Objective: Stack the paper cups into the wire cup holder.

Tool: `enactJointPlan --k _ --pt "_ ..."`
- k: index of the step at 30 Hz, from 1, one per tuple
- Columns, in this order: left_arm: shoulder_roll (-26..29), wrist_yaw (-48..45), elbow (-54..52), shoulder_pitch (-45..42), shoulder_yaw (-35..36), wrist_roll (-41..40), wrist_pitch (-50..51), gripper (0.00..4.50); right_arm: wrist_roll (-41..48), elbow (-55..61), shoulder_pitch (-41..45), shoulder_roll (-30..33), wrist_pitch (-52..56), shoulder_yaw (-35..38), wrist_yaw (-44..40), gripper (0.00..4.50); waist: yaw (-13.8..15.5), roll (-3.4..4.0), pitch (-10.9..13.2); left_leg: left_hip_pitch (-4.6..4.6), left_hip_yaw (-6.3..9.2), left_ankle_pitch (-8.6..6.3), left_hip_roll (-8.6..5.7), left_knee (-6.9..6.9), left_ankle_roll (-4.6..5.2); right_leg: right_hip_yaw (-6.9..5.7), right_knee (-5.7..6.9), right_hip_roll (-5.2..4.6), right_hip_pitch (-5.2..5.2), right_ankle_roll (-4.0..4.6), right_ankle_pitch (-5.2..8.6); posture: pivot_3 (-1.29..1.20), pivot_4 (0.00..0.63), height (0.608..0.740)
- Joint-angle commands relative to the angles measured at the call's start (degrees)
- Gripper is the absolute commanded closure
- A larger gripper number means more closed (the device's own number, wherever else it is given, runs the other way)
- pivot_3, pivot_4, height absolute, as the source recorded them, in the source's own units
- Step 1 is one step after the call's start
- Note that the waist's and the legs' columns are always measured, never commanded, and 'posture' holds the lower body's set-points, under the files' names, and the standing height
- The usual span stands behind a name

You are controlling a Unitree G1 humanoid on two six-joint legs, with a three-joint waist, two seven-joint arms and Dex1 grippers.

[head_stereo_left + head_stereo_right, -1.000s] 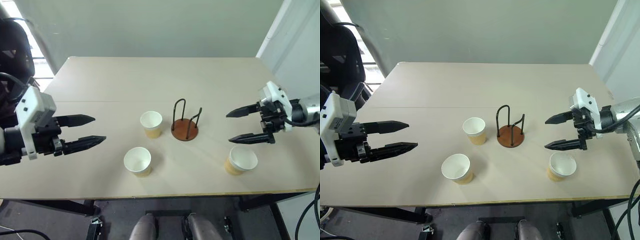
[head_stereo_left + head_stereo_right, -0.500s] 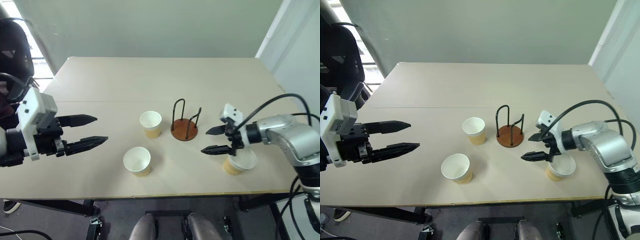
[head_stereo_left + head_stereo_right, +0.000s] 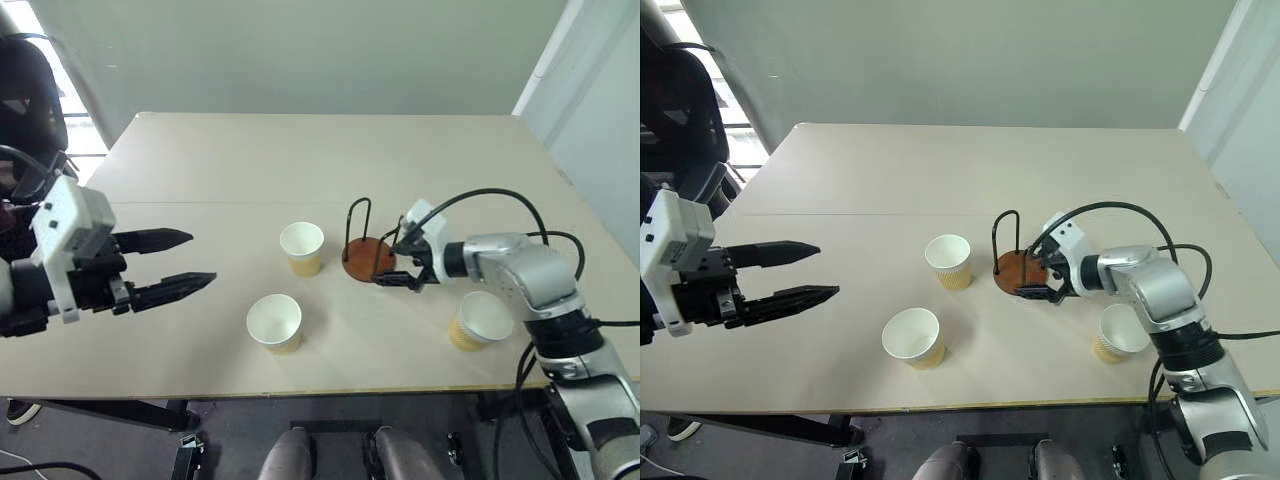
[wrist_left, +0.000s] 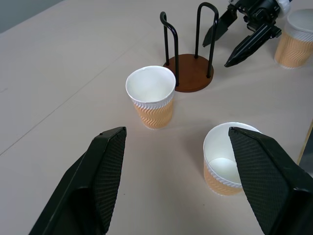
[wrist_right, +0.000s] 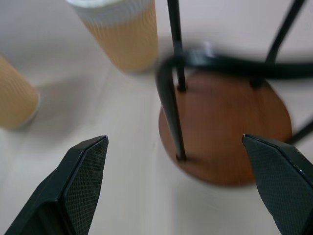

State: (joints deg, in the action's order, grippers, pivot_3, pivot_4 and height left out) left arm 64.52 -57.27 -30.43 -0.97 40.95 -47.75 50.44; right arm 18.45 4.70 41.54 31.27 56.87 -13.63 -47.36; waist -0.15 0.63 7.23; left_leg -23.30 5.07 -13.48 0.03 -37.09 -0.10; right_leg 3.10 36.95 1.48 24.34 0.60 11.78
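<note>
The wire cup holder (image 3: 369,254) stands near the middle of the table (image 3: 300,160), its reddish-brown disc flat on the top and its two black wire loops rising straight up, so its long axis is vertical. The right gripper (image 3: 393,265) is right at the holder's right edge, its two black fingers spread wide with nothing gripped between them; whether a fingertip touches the disc or a loop I cannot tell. In the right wrist view the disc and one loop sit between the parted fingers (image 5: 78,181). The left gripper (image 3: 190,260) hangs over the table's left side, fingers also apart and empty, pointing toward the cups. Three paper cups stand upright, mouths up: one (image 3: 302,247) just left of the holder, one (image 3: 275,322) nearer the front edge, and one (image 3: 480,320) to the right, under the right forearm.
</note>
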Motion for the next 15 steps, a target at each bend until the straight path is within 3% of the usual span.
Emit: enactJointPlan --k 1,4,7,15 --pt "0.19 0.51 -1.59 0.19 2.34 -0.37 -0.08 0.95 -0.83 -0.44 1.98 -1.51 -2.3 0.74 1.84 0.0 0.01 0.0 0.0 0.0 0.0 0.0 0.0 0.0 0.0 0.0 0.0 0.0 0.01 0.0 0.0 0.0 0.15 0.74" --pt "0.12 0.67 -1.85 0.57 2.47 -0.09 -0.19 0.95 -1.41 -1.36 2.24 -1.78 -3.37 0.4 1.73 0.0 0.06 -0.01 -0.01 -0.03 0.0 0.0 0.0 0.0 -0.01 0.0 0.0 0.0 0.02 0.02 0.0 0.0 0.15 0.74" --pt "-0.05 0.78 -2.13 0.94 2.75 -0.17 -0.21 0.92 -1.73 -2.06 2.34 -2.0 -4.2 0.18 1.59 0.58 0.05 -0.02 -0.01 -0.04 0.0 -0.02 0.0 0.0 -0.02 0.0 -0.01 0.0 0.03 0.06 0.0 0.0 0.15 0.74" --pt "0.04 0.81 -2.12 1.13 2.79 0.01 -0.59 0.92 -1.88 -2.76 2.66 -0.62 -4.73 -1.38 -1.61 3.58 0.05 -0.02 -0.01 -0.04 -0.01 -0.03 0.03 0.0 -0.05 -0.02 0.0 0.01 0.06 0.1 -0.02 0.0 0.15 0.74"
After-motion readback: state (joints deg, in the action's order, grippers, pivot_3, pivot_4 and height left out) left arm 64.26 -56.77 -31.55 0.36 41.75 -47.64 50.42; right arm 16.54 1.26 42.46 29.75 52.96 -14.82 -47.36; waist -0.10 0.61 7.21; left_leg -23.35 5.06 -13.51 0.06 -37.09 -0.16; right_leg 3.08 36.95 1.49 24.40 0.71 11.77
